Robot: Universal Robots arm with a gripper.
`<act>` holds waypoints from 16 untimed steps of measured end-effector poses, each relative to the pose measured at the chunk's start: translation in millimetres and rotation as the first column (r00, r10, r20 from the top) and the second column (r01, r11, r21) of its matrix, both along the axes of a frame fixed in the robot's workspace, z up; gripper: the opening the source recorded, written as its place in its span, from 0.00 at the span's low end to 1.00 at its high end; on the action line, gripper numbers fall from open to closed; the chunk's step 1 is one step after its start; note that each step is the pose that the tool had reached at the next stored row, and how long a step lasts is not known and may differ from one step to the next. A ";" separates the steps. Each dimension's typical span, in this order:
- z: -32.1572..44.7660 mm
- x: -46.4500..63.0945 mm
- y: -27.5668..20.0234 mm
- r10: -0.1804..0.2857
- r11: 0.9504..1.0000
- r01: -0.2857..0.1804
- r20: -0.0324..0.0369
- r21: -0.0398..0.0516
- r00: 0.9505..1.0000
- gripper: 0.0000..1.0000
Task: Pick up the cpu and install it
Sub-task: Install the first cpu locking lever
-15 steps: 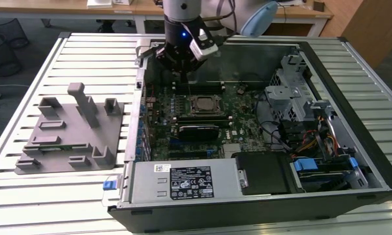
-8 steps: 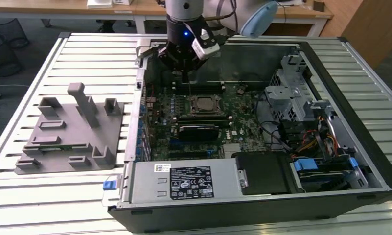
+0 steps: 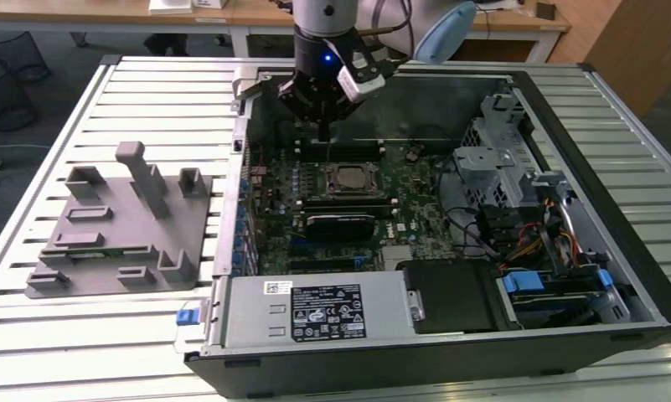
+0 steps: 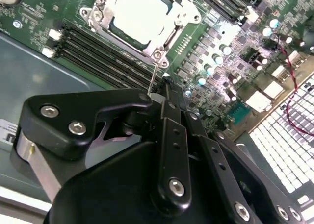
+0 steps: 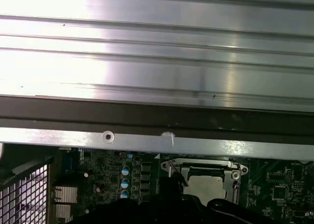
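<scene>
The cpu (image 3: 348, 178) lies silver side up inside the square metal-framed socket (image 3: 327, 189) in the middle of the motherboard. It also shows in both wrist views, cpu (image 4: 137, 13) and cpu (image 5: 208, 186). My gripper (image 3: 326, 132) hangs just behind the socket over the memory slots (image 3: 338, 151), fingers pointing down and pressed together. A thin metal socket lever (image 4: 153, 76) rises from the socket's corner up to the fingertips (image 4: 166, 89). The lever is not pinched.
The open computer case (image 3: 559, 109) lies on a slatted metal table (image 3: 145, 92). A grey fixture block (image 3: 123, 226) stands at the exterior view's left. The power supply (image 3: 312, 310) is at the case's near side, with a drive cage and cables (image 3: 514, 209) at the exterior view's right.
</scene>
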State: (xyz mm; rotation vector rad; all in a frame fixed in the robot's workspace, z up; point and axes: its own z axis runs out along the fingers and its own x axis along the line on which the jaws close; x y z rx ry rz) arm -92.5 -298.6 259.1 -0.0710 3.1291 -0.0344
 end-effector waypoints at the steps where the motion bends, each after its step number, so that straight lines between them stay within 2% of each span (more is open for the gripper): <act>1: -0.1 1.7 0.0 0.000 1.000 0.000 0.000 0.000 1.000 0.11; 4: -0.3 8.0 0.0 0.000 1.000 0.000 -0.001 0.000 1.000 0.11; 11: -0.9 30.7 0.0 0.000 1.000 0.000 -0.008 0.000 1.000 0.11; 12: -1.4 32.1 -0.1 0.000 1.000 0.000 -0.008 0.002 1.000 0.11; 13: -1.6 33.1 -0.2 0.000 1.000 0.000 -0.009 0.014 1.000 0.11; 15: -2.2 34.8 -0.7 0.000 0.999 0.000 -0.010 0.047 1.000 0.11; 16: -3.1 35.7 -1.0 0.000 0.999 0.000 -0.009 0.053 1.000 0.11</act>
